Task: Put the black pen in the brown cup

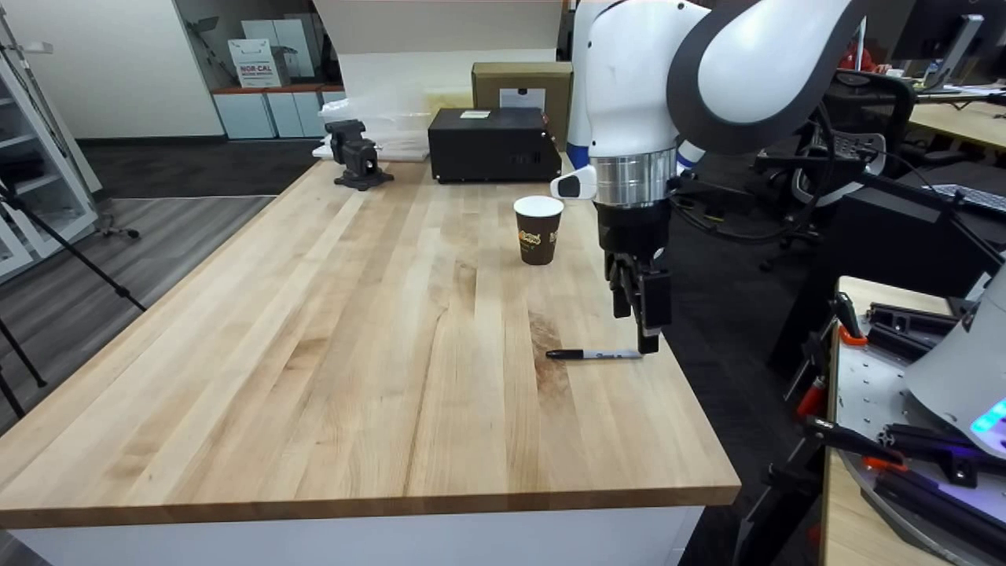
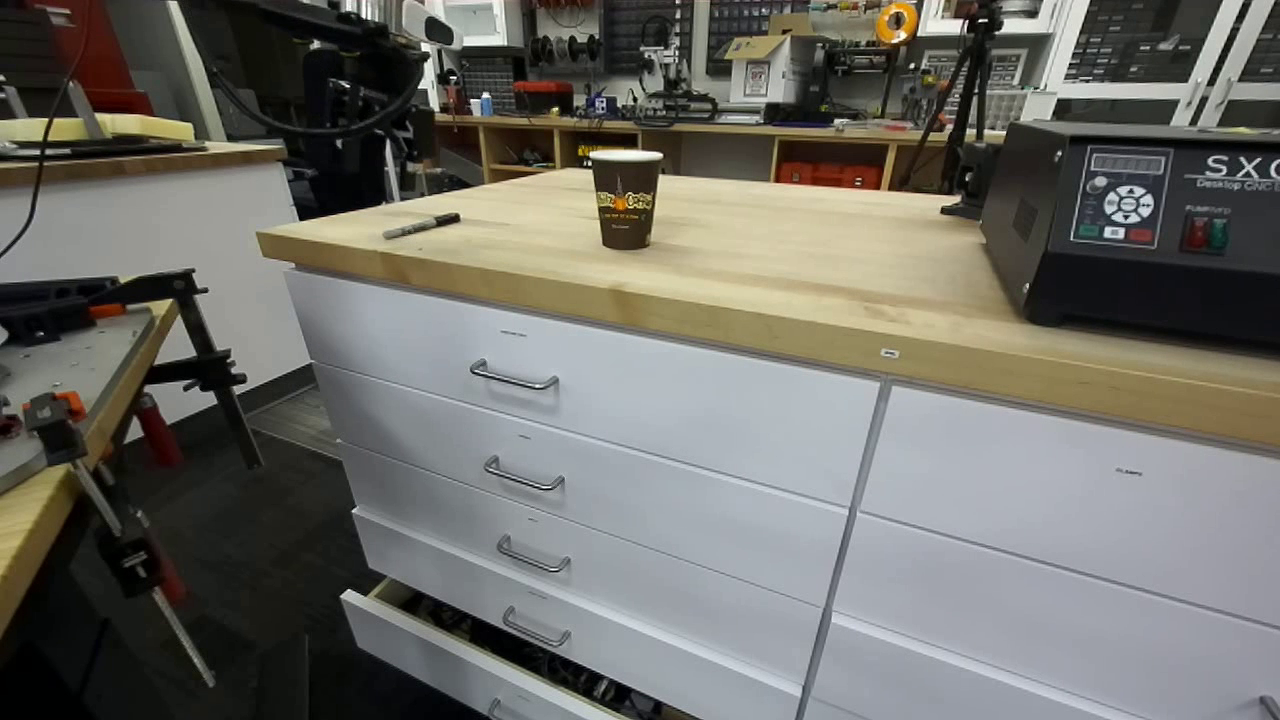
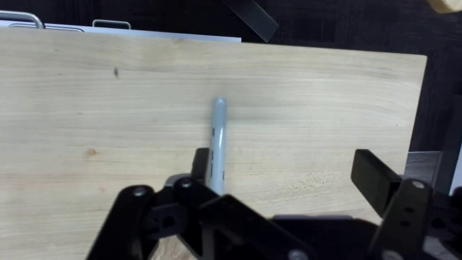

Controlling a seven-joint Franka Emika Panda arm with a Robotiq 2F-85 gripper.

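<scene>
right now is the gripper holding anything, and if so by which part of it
Nothing is held: the gripper stands open, its fingers wide apart, and the black pen lies on the wooden table.

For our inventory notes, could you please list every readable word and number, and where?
"NOR-CAL": white box
"SX", next letter cut off: black machine
"Desktop CNC": same machine
"Coffee", preceding word unclear: brown cup
"CLAMPS", probably: white drawer
"Sharpie", probably: black pen
Too small or blurred: other drawers, remaining print.
</scene>
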